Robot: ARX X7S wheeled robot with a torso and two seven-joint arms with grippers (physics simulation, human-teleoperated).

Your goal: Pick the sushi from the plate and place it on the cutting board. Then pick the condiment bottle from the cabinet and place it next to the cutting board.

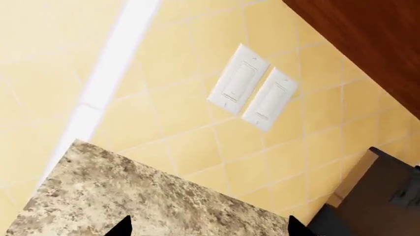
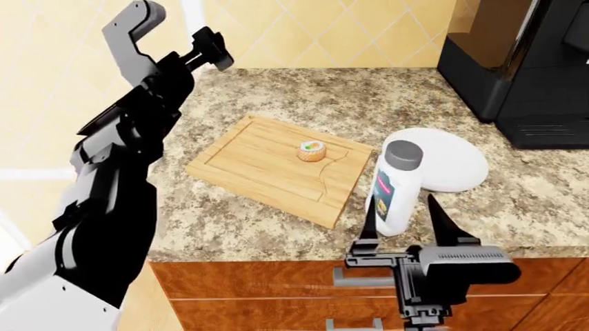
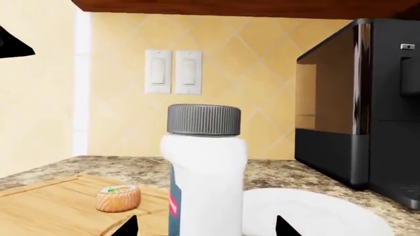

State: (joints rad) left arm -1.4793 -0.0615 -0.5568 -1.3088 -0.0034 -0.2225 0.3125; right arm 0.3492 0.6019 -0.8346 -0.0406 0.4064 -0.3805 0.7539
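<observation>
- Standing upright on the worktop (image 2: 276,231), the condiment bottle (image 2: 396,187) sits between the spread fingers of the right pincer (image 2: 403,217); the jaws flank its base, and no contact can be made out from the head view.
- Right wrist view: condiment bottle (image 3: 204,169) fills the centre just ahead of the pincer, grey cap up, label edge showing. Judged as set down and let go, or about to be.
- Just beside the bottle, on the left pincer's side, lies the cutting board (image 2: 281,167); bottle and board edge look nearly touching. That placement fits "next to the cutting board".
- Sushi (image 2: 311,150) rests on the board, beyond the right pincer and well clear of it. First half of the task looks done.
- Plate (image 2: 456,162) lies bare, just behind the bottle, partly hidden by it.
- Left pincer (image 2: 210,49) is raised high, away from the board, presumably parked to keep the work area open. Only two dark tips show in its wrist view, facing the wall switches (image 1: 253,93); cannot tell whether it is spread or pressed together.
- Coffee machine (image 2: 520,65) stands beyond the plate, far from either pincer.
</observation>
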